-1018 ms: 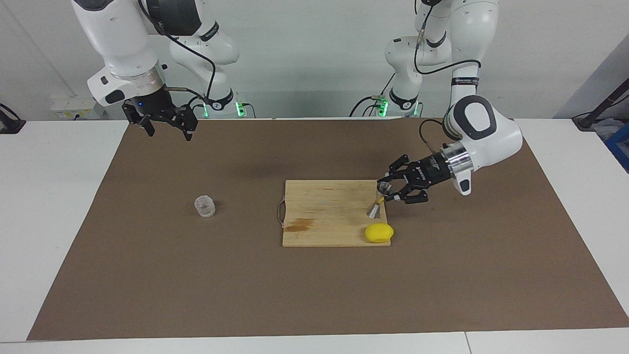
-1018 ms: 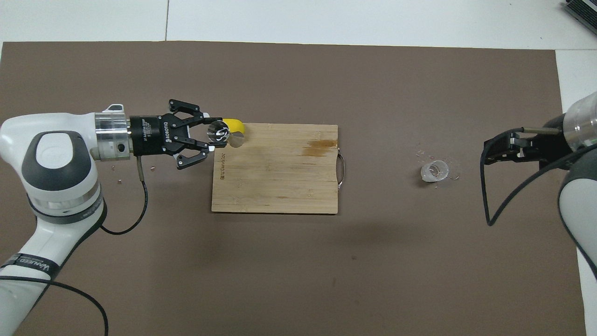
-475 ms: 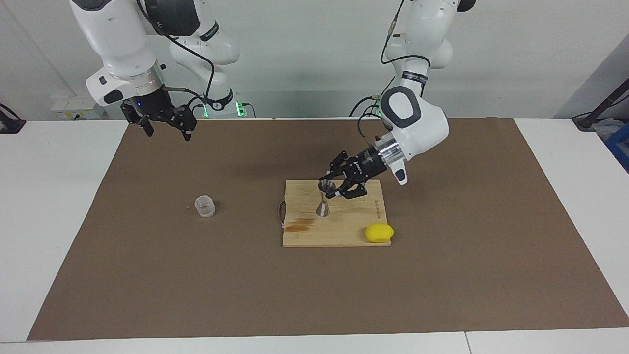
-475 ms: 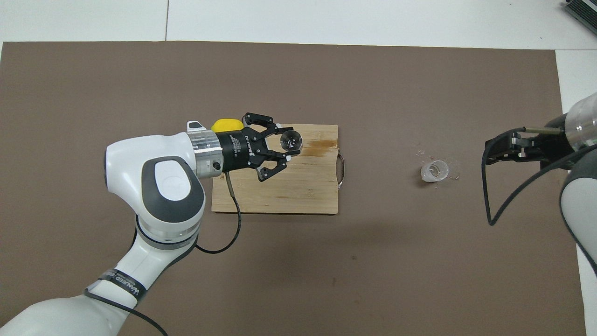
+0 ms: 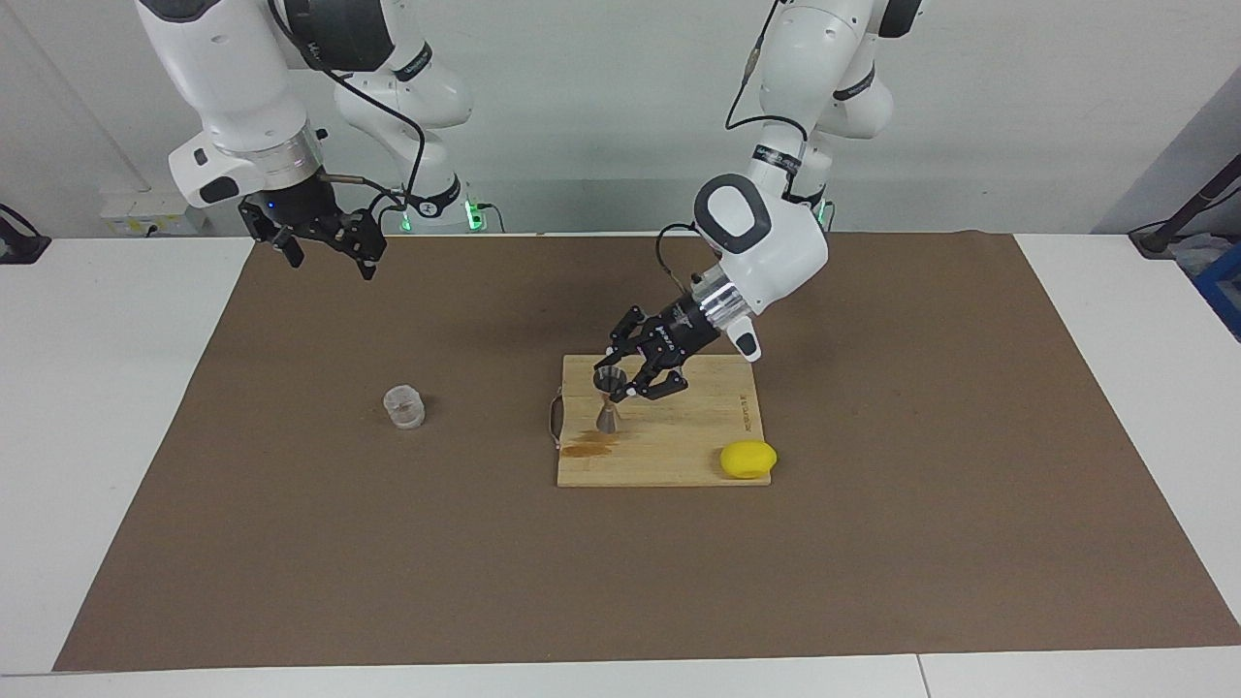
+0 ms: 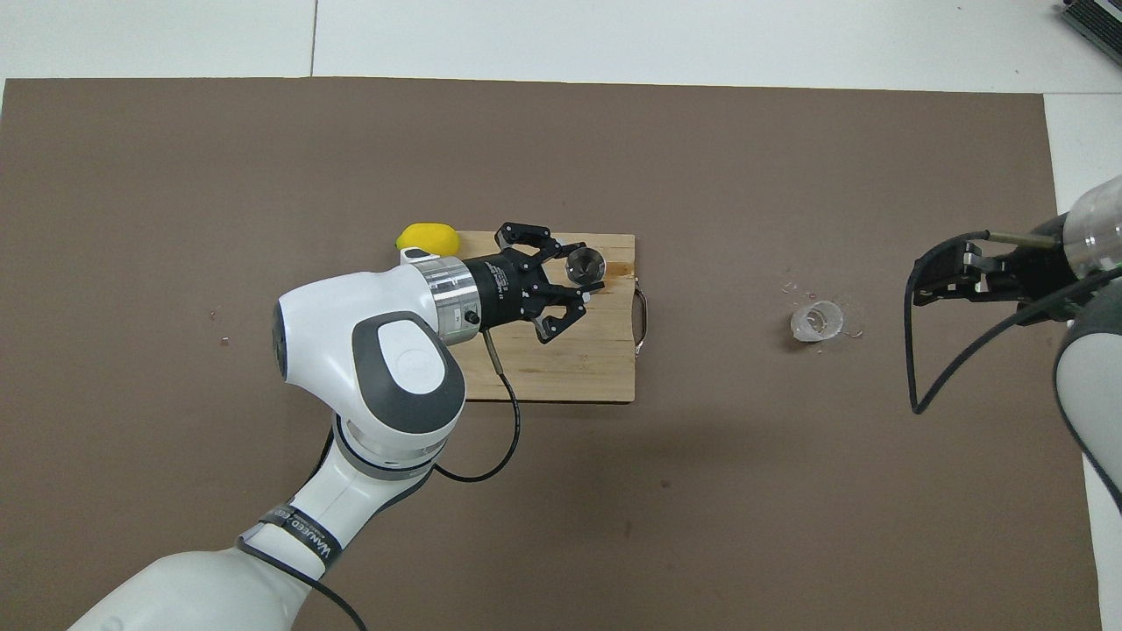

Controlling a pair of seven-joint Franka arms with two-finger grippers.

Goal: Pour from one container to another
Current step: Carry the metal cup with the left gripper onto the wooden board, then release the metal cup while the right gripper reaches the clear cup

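Gripping jigger (image 5: 610, 398) upright, left gripper (image 5: 620, 384); cup (image 5: 404, 406) contents unclear.

Bare mat (image 5: 291, 543) all around the lone cup (image 5: 404, 406).

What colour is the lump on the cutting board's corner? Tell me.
Lemon yellow, plain; clearest in the facing view.

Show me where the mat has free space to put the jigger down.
Bare brown mat lies between the clear cup and the cutting board's handle. The board is crowded: left gripper holding the metal jigger, lemon-yellow lump at one corner.
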